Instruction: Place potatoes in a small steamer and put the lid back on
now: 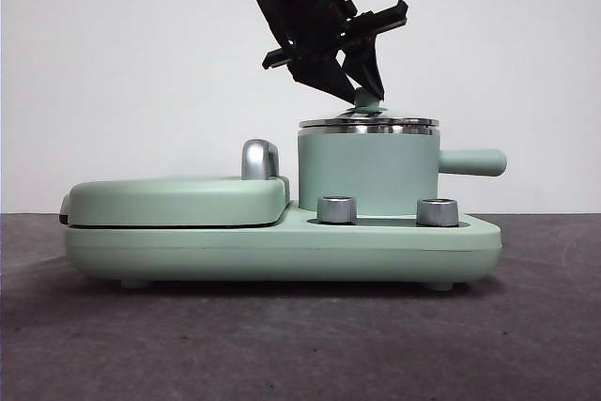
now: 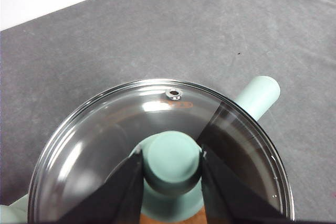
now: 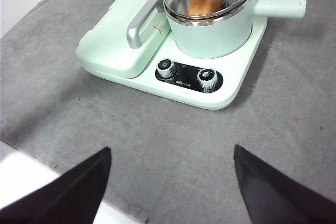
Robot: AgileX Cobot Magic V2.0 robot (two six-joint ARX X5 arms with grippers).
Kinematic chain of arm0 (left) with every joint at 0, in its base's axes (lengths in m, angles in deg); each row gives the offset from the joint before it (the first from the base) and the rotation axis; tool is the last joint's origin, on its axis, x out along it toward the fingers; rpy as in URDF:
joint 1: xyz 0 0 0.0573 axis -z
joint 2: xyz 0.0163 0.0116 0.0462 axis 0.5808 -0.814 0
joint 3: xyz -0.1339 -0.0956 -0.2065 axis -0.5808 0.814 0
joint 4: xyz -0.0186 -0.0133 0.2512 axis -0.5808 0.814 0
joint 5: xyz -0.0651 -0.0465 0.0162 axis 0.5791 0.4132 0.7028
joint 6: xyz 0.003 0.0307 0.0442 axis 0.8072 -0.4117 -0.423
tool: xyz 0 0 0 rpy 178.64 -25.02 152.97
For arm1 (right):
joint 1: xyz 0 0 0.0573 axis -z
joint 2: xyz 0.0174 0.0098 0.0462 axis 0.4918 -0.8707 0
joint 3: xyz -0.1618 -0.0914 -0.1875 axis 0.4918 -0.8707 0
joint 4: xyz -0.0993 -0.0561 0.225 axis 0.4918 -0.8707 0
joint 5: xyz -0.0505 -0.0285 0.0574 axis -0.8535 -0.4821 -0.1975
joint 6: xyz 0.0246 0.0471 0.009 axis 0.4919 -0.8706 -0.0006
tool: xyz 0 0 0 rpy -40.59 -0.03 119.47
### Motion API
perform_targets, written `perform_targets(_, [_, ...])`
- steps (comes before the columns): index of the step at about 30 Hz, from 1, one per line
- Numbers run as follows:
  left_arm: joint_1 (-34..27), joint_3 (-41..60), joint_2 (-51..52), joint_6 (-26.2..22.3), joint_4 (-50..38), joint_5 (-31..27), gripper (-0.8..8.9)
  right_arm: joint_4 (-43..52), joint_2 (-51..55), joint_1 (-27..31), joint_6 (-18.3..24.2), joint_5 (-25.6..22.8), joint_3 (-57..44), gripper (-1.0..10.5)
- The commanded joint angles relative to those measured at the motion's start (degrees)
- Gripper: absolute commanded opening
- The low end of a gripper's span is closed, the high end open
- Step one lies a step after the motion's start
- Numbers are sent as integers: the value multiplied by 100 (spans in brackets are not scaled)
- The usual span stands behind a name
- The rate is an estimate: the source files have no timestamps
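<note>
grey surface (image 3: 157, 140): potato (image 3: 203, 1) sits in steamer (image 1: 368, 171), lid (image 2: 105, 135) on; left gripper (image 2: 171, 163) clenches its knob, unreleased; right gripper (image 3: 170, 182) hangs open.

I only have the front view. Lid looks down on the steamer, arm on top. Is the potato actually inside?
Observer: Yes. The right wrist view shows the potato in the small steamer, orange-brown through the lid.
Operator: Which arm is that on the knob?
Observer: The left gripper. Its wrist view shows its fingers pressed against either side of the green knob.
Operator: And the right arm?
Observer: The right gripper hangs over bare table in front of the cooker base, fingers wide apart, holding nothing.
</note>
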Motion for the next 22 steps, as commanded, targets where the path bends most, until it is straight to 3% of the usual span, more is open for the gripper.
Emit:
perform_targets(1, [44,-181,-138,66,-46,39,11,61,-11,-31,-76,-26,48,371])
perform_targets(22, [33,-184,-125,166,214,37,11,63,-11,-26,-98,-155,48,371])
